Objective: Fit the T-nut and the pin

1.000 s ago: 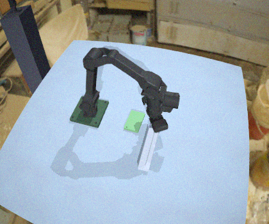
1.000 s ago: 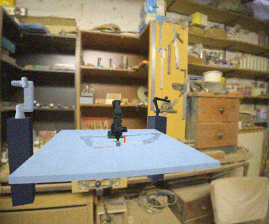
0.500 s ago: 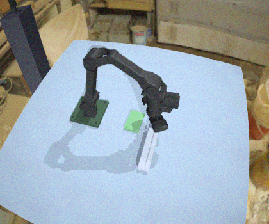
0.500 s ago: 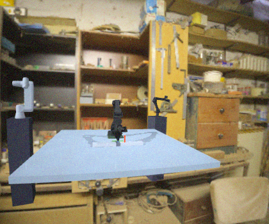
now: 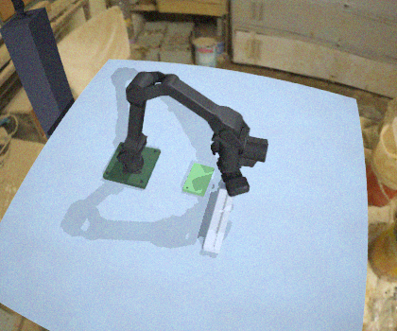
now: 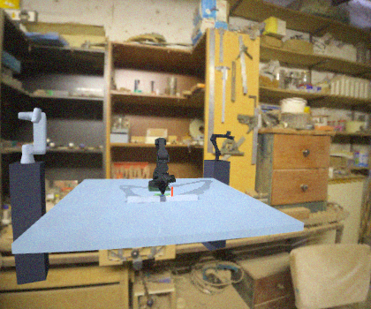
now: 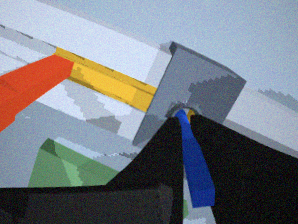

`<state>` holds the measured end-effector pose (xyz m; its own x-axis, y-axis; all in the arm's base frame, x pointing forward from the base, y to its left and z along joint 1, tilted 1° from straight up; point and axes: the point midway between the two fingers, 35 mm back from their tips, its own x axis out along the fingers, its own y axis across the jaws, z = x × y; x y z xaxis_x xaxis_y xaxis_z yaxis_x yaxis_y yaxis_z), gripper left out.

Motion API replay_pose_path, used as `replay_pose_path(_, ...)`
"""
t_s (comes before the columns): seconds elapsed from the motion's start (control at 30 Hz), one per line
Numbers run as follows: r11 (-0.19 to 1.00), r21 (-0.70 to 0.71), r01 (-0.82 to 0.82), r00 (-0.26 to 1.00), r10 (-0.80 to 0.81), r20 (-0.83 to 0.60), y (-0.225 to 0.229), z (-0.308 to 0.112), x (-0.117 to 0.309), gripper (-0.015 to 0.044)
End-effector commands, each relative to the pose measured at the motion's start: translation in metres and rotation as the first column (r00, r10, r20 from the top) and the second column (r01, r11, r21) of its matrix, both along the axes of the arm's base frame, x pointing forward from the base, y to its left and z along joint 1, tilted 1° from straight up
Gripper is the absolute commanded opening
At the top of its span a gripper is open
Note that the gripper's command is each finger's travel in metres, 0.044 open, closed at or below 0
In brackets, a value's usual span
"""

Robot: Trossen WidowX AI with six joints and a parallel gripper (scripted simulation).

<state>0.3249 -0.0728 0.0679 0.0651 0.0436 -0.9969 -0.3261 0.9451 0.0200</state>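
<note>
the light-blue desk (image 5: 281, 246) (image 6: 156, 225) spreads across the middle of the top view, the black arm (image 5: 191, 100) (image 6: 162, 155) arching over its upper half. the aluminum rail (image 5: 212, 241) (image 6: 139, 199) (image 7: 107, 35) runs from upper left to lower right in the wrist view. the green tray (image 5: 191, 185) (image 7: 47, 162) shows at that view's lower left. right of centre, the dark bracket (image 7: 217, 75) straddles the rail. the brass t-nut (image 7: 105, 87) lies in the slot, reaching under the bracket, its orange handle (image 6: 172, 191) (image 7: 35, 82) at the left edge. the jaws are closed on the blue pin (image 7: 196, 165), its tip at the bracket hole (image 7: 175, 111).
</note>
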Motion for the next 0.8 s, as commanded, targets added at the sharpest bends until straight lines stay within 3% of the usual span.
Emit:
replay_pose_path(0.0,1.000,0.001,0.000,1.000,0.000,-0.016,-0.0004,-0.0006,0.0006,-0.0150)
replay_pose_path(0.77,1.000,0.015,0.000,0.996,0.002,-0.087,-0.0011,-0.0006,0.0040,-0.0150)
